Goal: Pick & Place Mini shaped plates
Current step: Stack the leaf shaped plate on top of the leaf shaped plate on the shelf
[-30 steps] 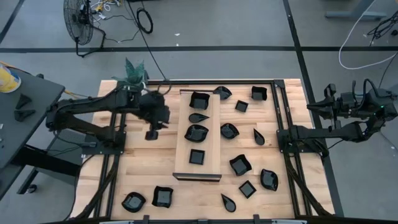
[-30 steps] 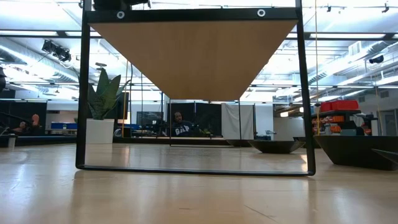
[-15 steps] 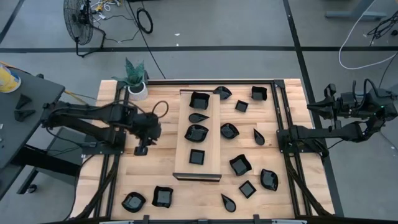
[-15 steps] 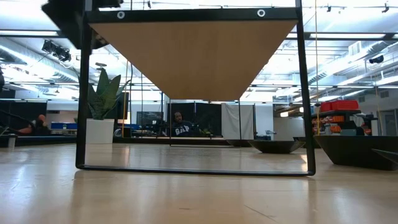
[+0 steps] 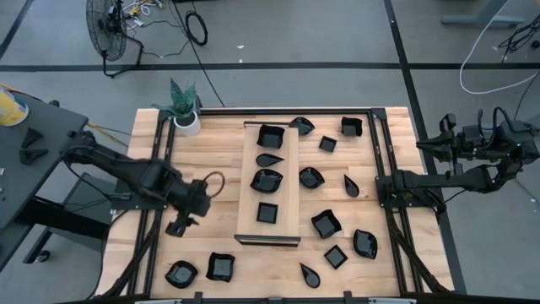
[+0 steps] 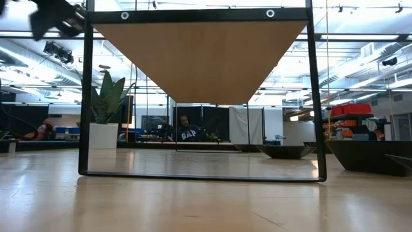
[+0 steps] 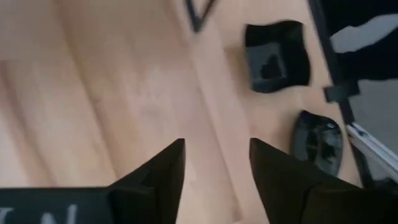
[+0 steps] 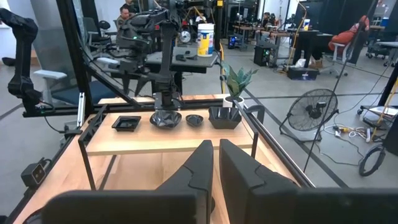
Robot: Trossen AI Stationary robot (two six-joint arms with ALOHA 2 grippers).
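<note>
Pale wood forms the long raised board [image 5: 267,184] in the middle of the table [image 5: 219,169], and four mini shaped plates [image 5: 267,180] are sitting on it in a row; more are lying scattered to its right and along the near edge. The left gripper [image 5: 180,225] is hovering left of the board, fingers [image 7: 163,168] spread and empty. The right gripper [image 8: 215,163] is waiting off the right edge, fingers nearly pressed together.

2 dark arms [image 5: 126,173], black cables, tapered fingers [image 7: 165,171].
</note>
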